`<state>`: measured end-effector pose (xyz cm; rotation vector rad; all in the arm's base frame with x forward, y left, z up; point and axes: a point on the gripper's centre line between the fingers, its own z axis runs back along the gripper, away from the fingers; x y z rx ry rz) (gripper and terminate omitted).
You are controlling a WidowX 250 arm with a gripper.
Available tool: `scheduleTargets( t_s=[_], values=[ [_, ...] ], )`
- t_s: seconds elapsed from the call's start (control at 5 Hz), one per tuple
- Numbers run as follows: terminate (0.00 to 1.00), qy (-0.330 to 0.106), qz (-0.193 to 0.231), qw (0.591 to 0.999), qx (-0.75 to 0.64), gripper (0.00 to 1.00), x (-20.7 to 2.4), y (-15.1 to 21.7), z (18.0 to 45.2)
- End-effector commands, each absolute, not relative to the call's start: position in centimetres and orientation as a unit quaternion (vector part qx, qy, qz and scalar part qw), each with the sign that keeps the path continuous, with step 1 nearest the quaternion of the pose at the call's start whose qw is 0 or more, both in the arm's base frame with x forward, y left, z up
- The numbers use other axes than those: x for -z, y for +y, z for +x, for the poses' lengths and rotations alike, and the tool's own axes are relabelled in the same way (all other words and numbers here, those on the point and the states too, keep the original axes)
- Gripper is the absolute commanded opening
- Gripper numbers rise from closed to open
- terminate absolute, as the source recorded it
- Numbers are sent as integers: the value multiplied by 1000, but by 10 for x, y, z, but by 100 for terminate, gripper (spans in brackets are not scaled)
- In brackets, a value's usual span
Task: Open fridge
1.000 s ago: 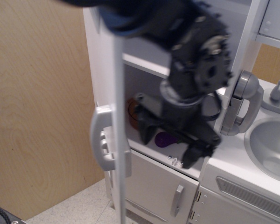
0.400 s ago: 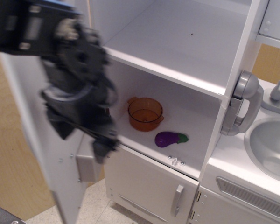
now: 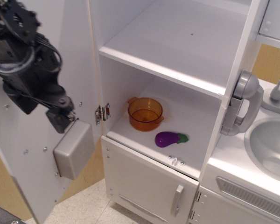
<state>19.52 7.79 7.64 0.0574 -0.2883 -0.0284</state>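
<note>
Observation.image: fridge (image 3: 177, 42) open, orange pot (image 3: 145, 113), eggplant (image 3: 170, 138) inside; gripper (image 3: 60, 119) jaws unclear

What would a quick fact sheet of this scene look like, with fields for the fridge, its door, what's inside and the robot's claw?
fridge: white toy unit with shelves
upper door: swung wide open to the left
lower shelf: orange pot and purple eggplant, apart
upper shelf: nothing visible on it
gripper: beside the door's inner face, holding nothing visible; open or shut unclear
to the right: silver sink
</note>
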Motion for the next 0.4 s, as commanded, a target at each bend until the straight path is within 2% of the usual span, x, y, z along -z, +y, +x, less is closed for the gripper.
scheduleTargets(
  t_s=[0.0,0.2],
  values=[
    [0,-190,48,980,-9,100,-92,129,211],
    [100,-200,62,977,-30,100,-91,144,223]
  ],
)
